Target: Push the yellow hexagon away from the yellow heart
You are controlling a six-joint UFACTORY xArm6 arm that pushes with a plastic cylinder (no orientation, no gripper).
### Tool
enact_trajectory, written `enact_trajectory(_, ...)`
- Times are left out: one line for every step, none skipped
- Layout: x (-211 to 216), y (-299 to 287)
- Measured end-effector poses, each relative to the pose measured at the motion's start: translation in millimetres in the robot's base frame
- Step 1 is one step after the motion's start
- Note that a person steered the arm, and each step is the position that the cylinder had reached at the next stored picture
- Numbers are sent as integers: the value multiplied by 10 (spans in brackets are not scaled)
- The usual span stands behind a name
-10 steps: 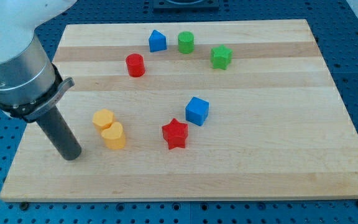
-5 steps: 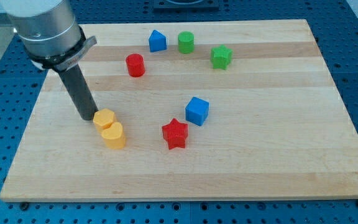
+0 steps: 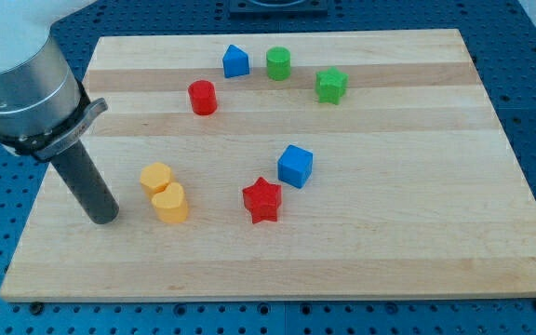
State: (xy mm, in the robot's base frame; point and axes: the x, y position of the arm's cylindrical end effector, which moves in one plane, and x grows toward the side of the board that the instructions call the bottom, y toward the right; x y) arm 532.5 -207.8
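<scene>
The yellow hexagon [image 3: 156,177] sits on the wooden board [image 3: 389,242] at the view's lower left. The yellow heart [image 3: 170,203] lies just below and right of it, touching it. My tip [image 3: 102,219] rests on the board to the left of both yellow blocks, a little left of the heart, with a clear gap between them. The dark rod rises up and to the left into the grey arm body.
A red star [image 3: 262,200] and a blue cube [image 3: 295,166] lie near the middle. A red cylinder [image 3: 202,97], a blue house-shaped block [image 3: 235,61], a green cylinder [image 3: 278,63] and a green star [image 3: 331,85] stand along the top.
My tip went from the lower left up to touch the hexagon's left side, then came back down and left. The hexagon and heart stand about where they were.
</scene>
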Motion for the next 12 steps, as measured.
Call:
enact_trajectory(3,28)
enact_trajectory(-21,100)
enact_trajectory(-95,145)
enact_trajectory(-110,224)
enact_trajectory(-110,364)
enact_trajectory(-110,521)
enact_trajectory(-207,610)
enact_trajectory(-378,657)
enact_trajectory(-577,689)
enact_trajectory(-726,721)
enact_trajectory(-800,737)
enact_trajectory(-747,732)
